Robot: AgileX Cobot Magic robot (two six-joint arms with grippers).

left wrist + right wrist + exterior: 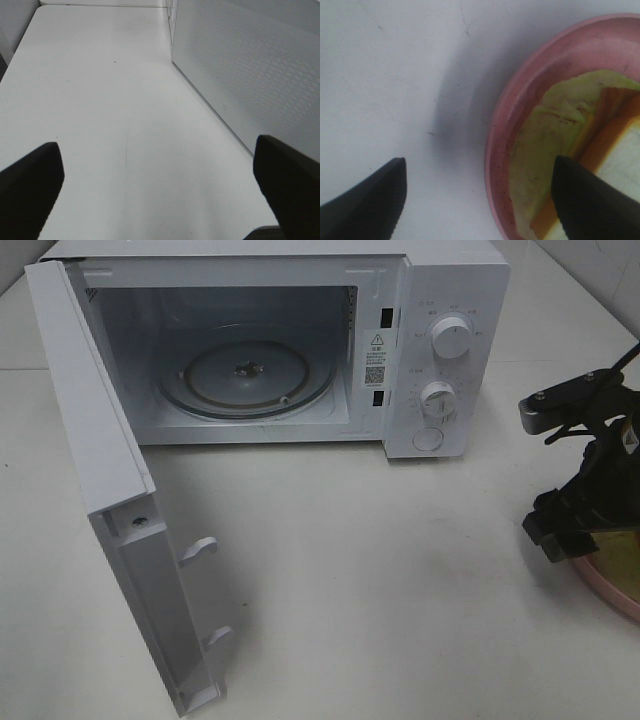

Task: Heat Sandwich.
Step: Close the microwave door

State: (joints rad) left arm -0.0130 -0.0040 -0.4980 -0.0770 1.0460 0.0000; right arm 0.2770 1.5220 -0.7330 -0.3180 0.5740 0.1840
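Microwave (pixel 300 350) sits at the back of the tabletop (pixel 380 580) with its door (pixel 110 500) swung fully out toward you, so the glass turntable (pixel 250 375) is exposed and ready to take the food. Your right gripper (pixel 477 200) hangs to the right of the microwave, over the near rim of the pink plate (pixel 507 130); its fingers (pixel 367 205) are spread wide, one outside the rim and one over the sandwich (pixel 620 155), pinching nothing. That straddle reads as lining up a grab on the plate edge, judged not seen. The sandwich rests on the plate, white bread over orange and pale green layers. Your left gripper (pixel 160 190) hovers over bare tabletop just beside the outer face of the door, fingers (pixel 30 185) spread, holding nothing. Writing: a warning triangle and a square code sticker on the microwave frame beside the cavity, small marks around the two dials (pixel 445 365); none legible. No brand name visible.
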